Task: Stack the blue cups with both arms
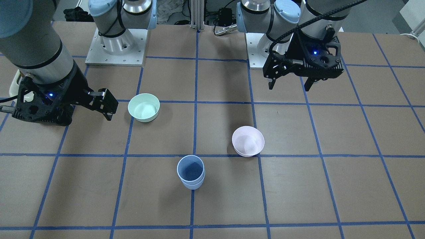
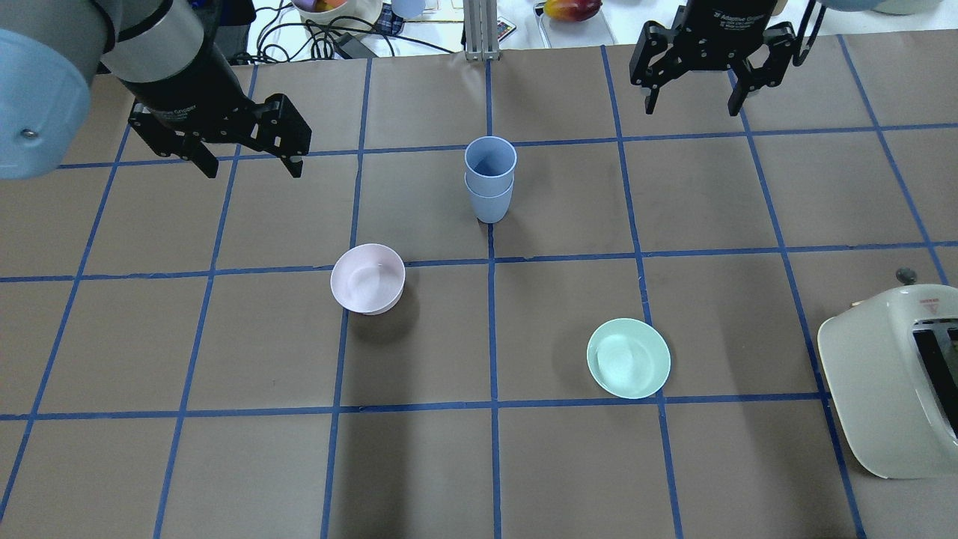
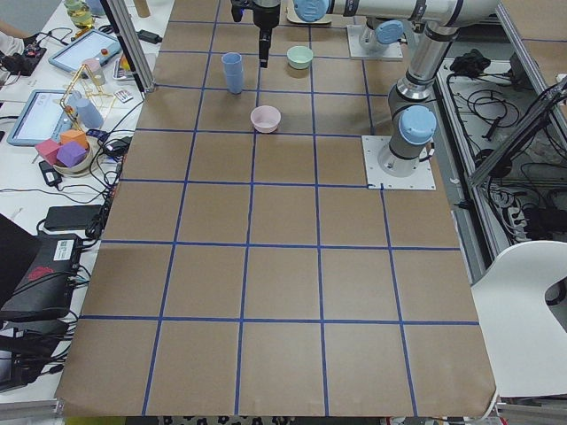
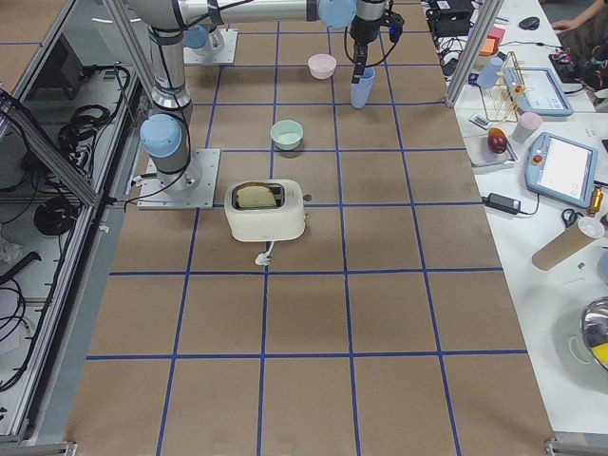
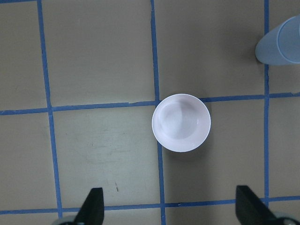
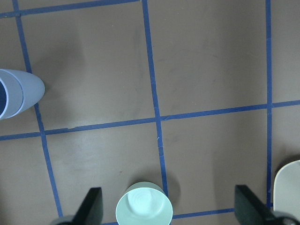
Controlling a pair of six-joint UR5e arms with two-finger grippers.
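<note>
left gripper [image 2: 252,171]: jaws spread wide, nothing between them, raised off the table on the pink bowl's side
right gripper [image 2: 692,110]: jaws also spread wide, empty, raised off the table on the mint-green bowl's side
blue cups [image 2: 490,180]: two, upright, one nested inside the other with its rim standing above the lower cup's rim; the upper cup is empty
stack position: on a blue tape line near the table's middle, between the two grippers and apart from both
pink bowl [image 2: 367,278]: one, upright, empty, near the stack on the robot's left
mint-green bowl [image 2: 629,358]: one, upright, empty, well apart from the pink bowl
toaster [image 2: 891,382]: one, cream-white, at the robot's right edge; a tan slice shows in its slot in the right side view
table [image 2: 224,464]: brown cover with a blue tape grid
</note>
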